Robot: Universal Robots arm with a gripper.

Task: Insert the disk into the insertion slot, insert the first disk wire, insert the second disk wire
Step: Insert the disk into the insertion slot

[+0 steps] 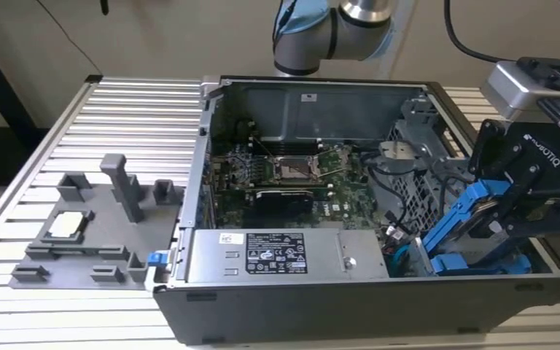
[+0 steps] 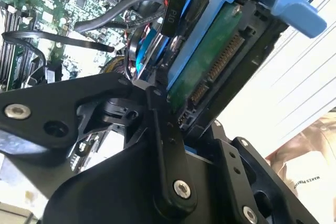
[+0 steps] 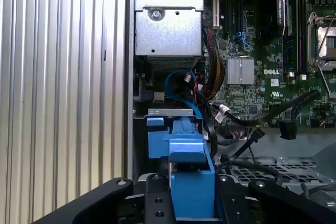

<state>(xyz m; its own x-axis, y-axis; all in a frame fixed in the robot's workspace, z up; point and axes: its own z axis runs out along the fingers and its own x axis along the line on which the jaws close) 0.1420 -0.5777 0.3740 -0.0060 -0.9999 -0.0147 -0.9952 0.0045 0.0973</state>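
The hand (image 1: 502,215) is closed on the disk (image 1: 460,226), with its fingers (image 2: 160,124) clamping the blue carrier on both sides. The disk is steeply tilted. Its lower end is inside the open computer case (image 1: 358,306) at the exterior view's right end, just beside the perforated drive cage (image 1: 414,182). The disk's green board shows in the second wrist view. The case rests on the slatted surface (image 1: 114,109).

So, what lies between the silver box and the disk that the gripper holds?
A loop of blue cable lies between the silver box and the disk, with a bundle of wires beside it. The first wrist view shows this.
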